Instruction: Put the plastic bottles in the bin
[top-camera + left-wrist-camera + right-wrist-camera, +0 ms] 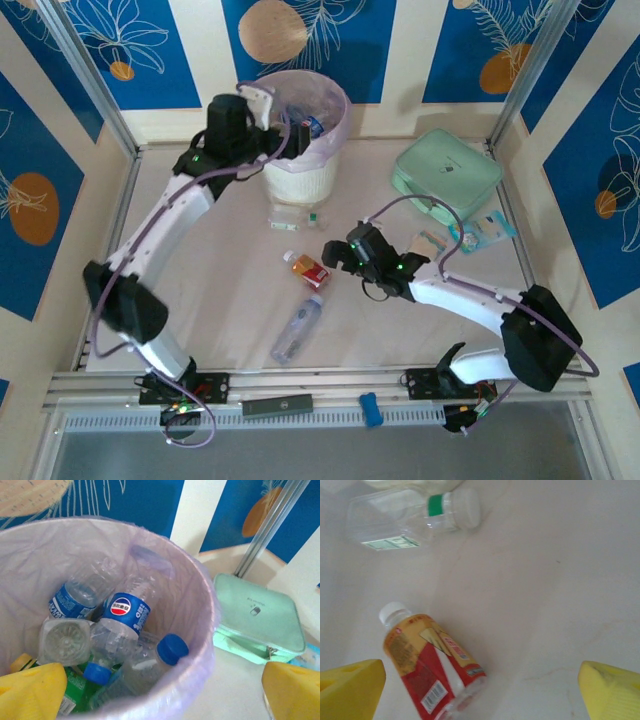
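Overhead, two wide-open grippers: one above the bin, one above a fallen bottle

Left gripper (266, 106) hanging over the near-left rim of the round white bin (300, 178), yellow fingertips (31, 690) spread far apart, nothing held. Directly below, inside the translucent pink bag liner (45, 555), a heap of small plastic bottles: a clear bottle with a round red, white and blue logo (125, 611), a clear bottle with a blue cap (152, 662), a square clear bottle seen base-on (64, 640), and a green-labelled bottle (75, 692) at the lower edge. To the right of the bin, on the table, a mint green zip pouch (257, 612).

Right gripper (332, 258) low over the middle of the pale table (210, 280), yellow fingertips (350, 687) likewise wide apart and empty. Between and slightly ahead of them, a small red-and-yellow-labelled plastic bottle (432, 670) with a white cap, lying on its side, untouched. Farther on, close to the foot of the bin, a clear square bottle with a green neck band (405, 522) and white cap, also on its side. Nearer the arm bases, a slim clear bottle with a pale blue label (297, 330), lying flat, its cap end almost touching the base of the red-and-yellow-labelled one. Beside the pouch, a few small flat packets (482, 232).
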